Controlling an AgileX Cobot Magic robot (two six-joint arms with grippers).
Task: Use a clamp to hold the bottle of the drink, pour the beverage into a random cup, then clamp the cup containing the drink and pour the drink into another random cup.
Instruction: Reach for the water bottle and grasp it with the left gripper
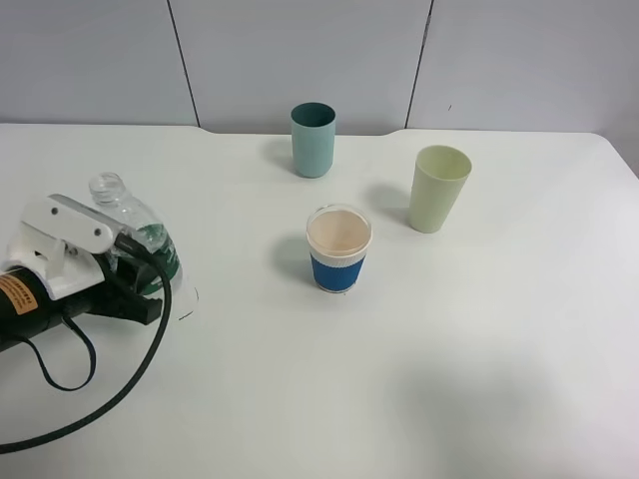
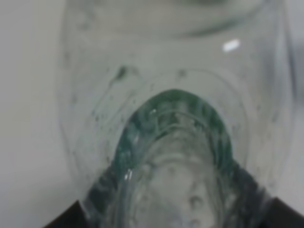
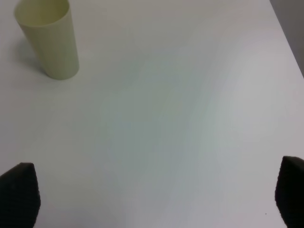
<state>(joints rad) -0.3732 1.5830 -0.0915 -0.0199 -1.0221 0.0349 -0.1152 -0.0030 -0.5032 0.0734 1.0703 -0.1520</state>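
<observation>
- Fingers of the left clamp (image 1: 140,267) are squeezing the bottle of the drink (image 1: 128,215), leaning at the counter's (image 1: 399,379) left, well apart from the blue-banded cup (image 1: 338,261).
- Right clamp (image 3: 154,199) fingers are hanging open.
- Swinging the tilted, uncapped bottle fast is risking an early spill.

Left edge of the high view: the left arm (image 1: 70,291) is bulky and black, capped by a white bracket (image 1: 62,225), with an orange label (image 1: 15,292) and a looping black cable (image 1: 158,334). Right wrist view, lower corners: blunt black jaws.
</observation>
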